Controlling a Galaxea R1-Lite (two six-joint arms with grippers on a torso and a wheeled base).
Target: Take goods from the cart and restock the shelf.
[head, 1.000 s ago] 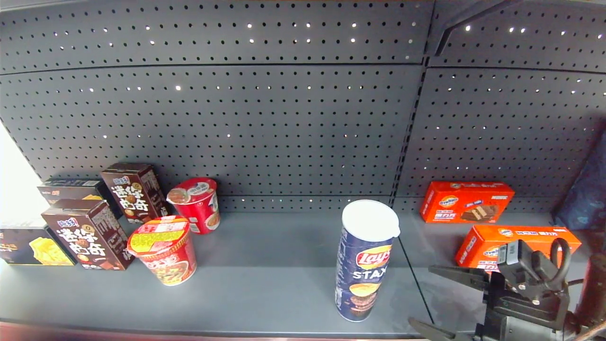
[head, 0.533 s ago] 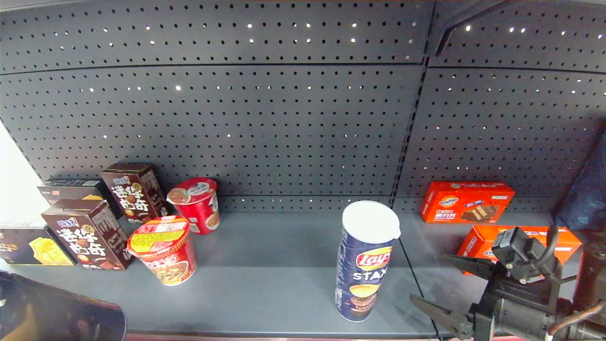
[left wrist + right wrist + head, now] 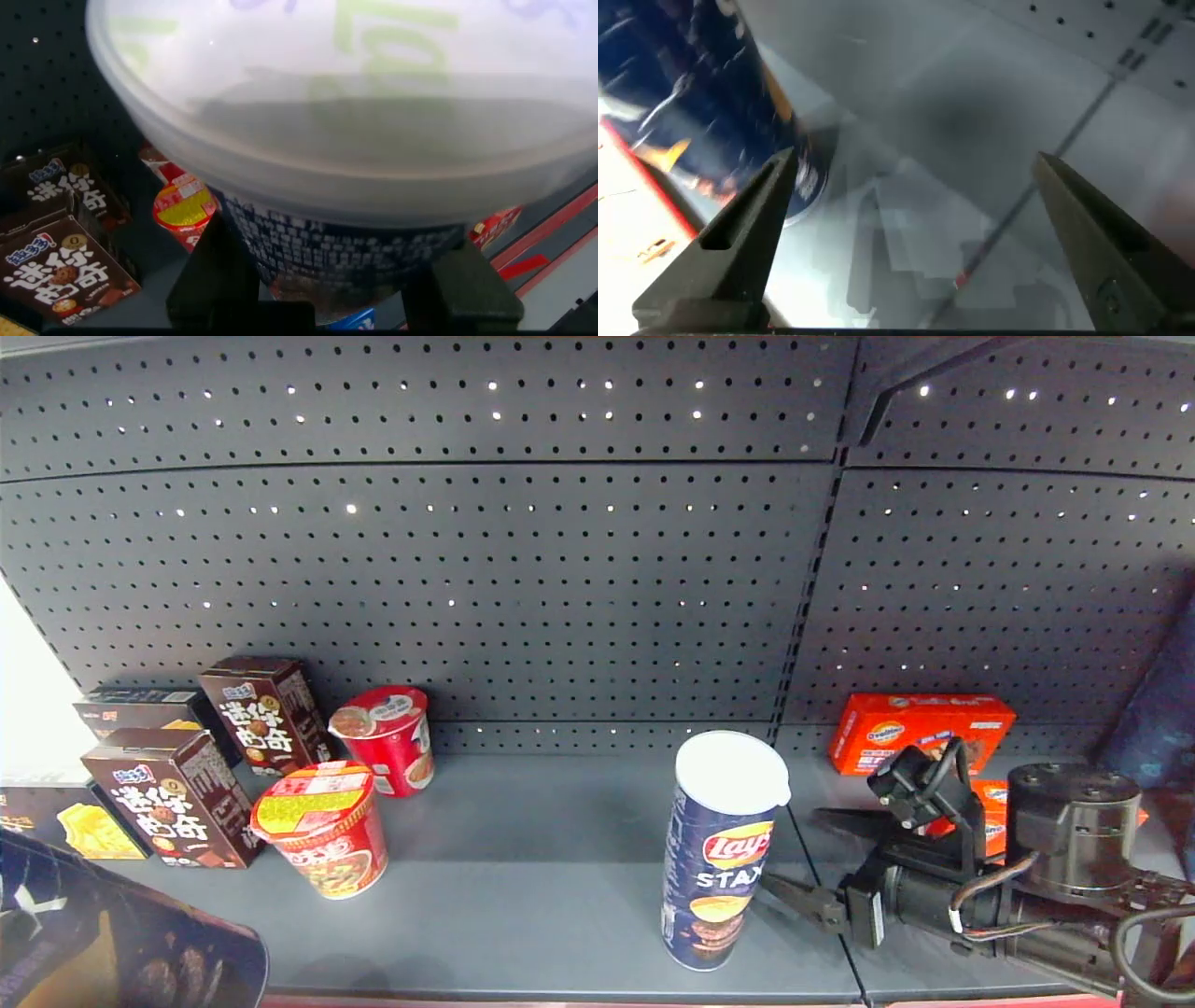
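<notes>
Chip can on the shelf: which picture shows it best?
The head view: the chip can stands whole and upright on the shelf. The right wrist view catches a blurred blue slice of it. The left wrist view faces a second can in the left gripper.

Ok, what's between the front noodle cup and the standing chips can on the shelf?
Nothing. In the head view the shelf is bare between the front noodle cup and the standing chips can.

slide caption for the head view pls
Open right end effector beside upright chip can on shelf; second chip can at lower left
</notes>
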